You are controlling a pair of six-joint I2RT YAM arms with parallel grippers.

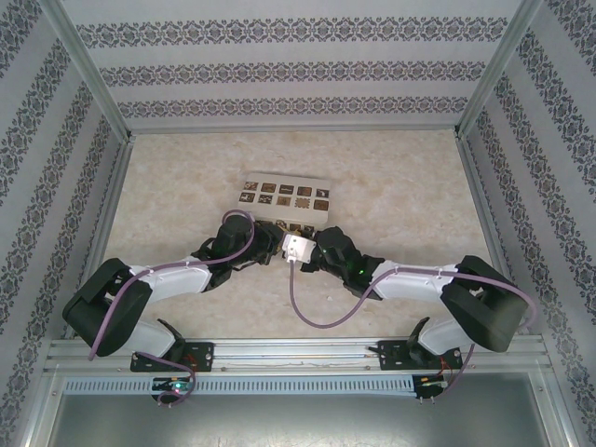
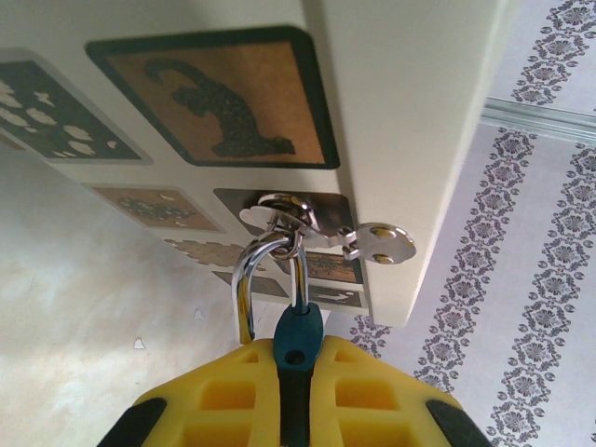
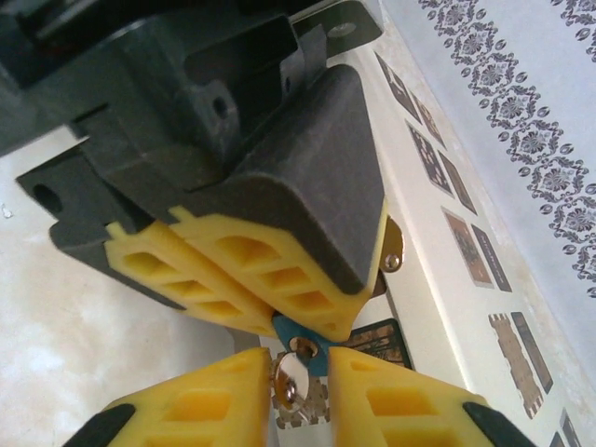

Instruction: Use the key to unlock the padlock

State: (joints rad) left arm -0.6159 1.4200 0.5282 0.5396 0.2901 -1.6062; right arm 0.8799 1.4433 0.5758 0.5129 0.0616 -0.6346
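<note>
The padlock's blue-teal body is pinched edge-on in my left gripper, which is shut on it. Its silver shackle loops through the metal hasp on the cream box; one leg stands free beside the body, above an empty socket hole. In the right wrist view the left fingers hold the padlock from above. The shiny key sits in the keyhole, between the fingers of my right gripper, which is open: the key head touches the left finger and is apart from the right one.
The cream box with dark patterned squares lies mid-table, both arms meeting at its near edge. A purple cable loops from the right arm. Patterned walls enclose the beige tabletop on three sides.
</note>
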